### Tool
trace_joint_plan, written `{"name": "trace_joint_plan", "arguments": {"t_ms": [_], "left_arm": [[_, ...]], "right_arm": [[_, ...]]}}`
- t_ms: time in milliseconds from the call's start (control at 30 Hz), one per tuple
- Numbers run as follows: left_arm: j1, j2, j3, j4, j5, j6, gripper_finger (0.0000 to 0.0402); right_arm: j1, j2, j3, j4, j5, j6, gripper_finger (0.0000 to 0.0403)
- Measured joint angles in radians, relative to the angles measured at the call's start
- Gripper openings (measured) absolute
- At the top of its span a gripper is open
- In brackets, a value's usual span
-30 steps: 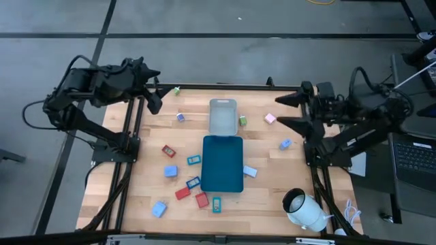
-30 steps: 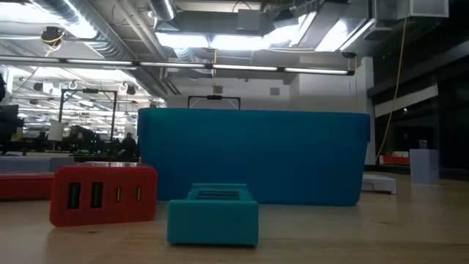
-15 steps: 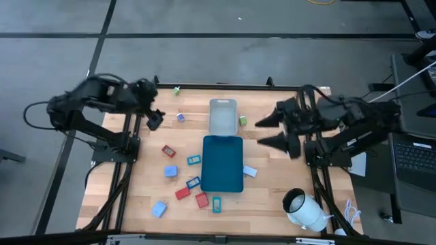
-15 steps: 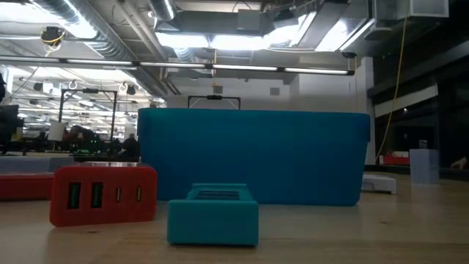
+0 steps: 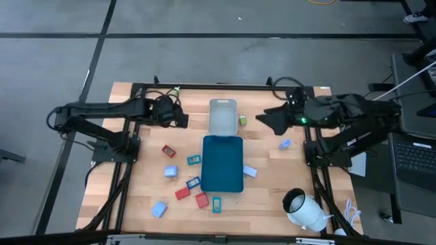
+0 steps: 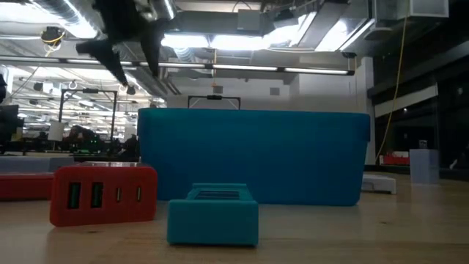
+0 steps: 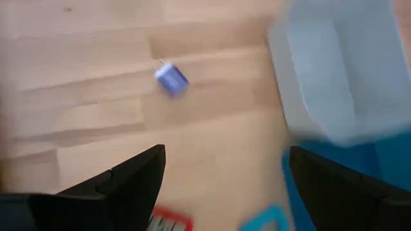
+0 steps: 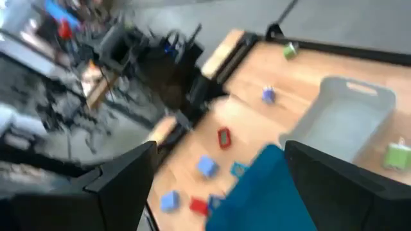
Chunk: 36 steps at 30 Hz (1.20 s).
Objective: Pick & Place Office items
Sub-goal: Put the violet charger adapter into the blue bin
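Nothing is sorted yet: my left gripper [image 5: 180, 119] and right gripper [image 5: 266, 120] both hover spread and empty, the small coloured plastic office items [image 5: 170, 171] lie scattered on the wooden table [image 5: 136, 197] around the dark-teal rectangular tray [image 5: 223, 163] and small grey tray [image 5: 223, 116].

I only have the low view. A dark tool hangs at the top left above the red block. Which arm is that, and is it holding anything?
Observer: The left tool, empty, fingers apart, beside the grey tray.
Operator: What's under it?
Observer: A small purple cube lies on the table ahead of its fingers.
Operator: And the right arm?
Observer: The right tool hovers open on the tray's other side, near a green cube.
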Motion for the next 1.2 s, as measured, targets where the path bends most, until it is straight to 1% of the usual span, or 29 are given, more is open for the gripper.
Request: {"name": "trace_joint_plan", "arguments": {"t_ms": [100,167,233,300,433,533,633,733,900,1000,1100,1200], "left_arm": [[0.043,0.001,-0.098,0.124,-0.052,-0.104,0.0326],[0.075,0.001,-0.156,0.190,-0.077,-0.175,0.0326],[0.104,0.001,-0.211,0.258,-0.071,-0.239,0.0326],[0.126,0.001,-0.259,0.333,-0.055,-0.271,0.0326],[0.162,0.034,-0.321,0.487,-0.012,-0.281,0.0326],[0.207,0.097,-0.313,0.555,0.037,-0.201,0.0326],[0.258,0.162,-0.283,0.558,0.087,-0.153,0.0326],[0.298,0.211,-0.244,0.539,0.107,-0.107,0.0326],[0.330,0.285,-0.179,0.409,0.117,-0.091,0.0326],[0.332,0.320,-0.161,0.346,0.105,-0.114,0.0326],[0.331,0.342,-0.153,0.367,0.113,-0.127,0.0326],[0.330,0.374,-0.154,0.352,0.125,-0.158,0.0326]], "right_arm": [[-0.001,0.001,0.000,-0.049,-0.042,-0.021,0.0348],[-0.002,0.001,0.000,-0.062,-0.016,-0.012,0.0348],[-0.001,-0.002,0.000,-0.070,-0.019,-0.005,0.0348],[0.000,-0.006,0.000,-0.098,-0.040,0.005,0.0348],[0.000,-0.005,0.000,-0.168,-0.076,0.009,0.0348],[0.000,-0.006,0.000,-0.194,-0.084,0.001,0.0348],[-0.004,-0.012,0.000,-0.195,-0.122,-0.020,0.0348],[-0.014,-0.031,0.000,-0.195,-0.144,-0.037,0.0348],[-0.017,-0.072,0.000,-0.195,-0.107,-0.046,0.0348],[-0.017,-0.091,0.000,-0.195,-0.078,-0.047,0.0348],[-0.017,-0.104,0.000,-0.195,-0.059,-0.047,0.0348],[-0.017,-0.110,0.000,-0.195,-0.056,-0.055,0.0348]]}}
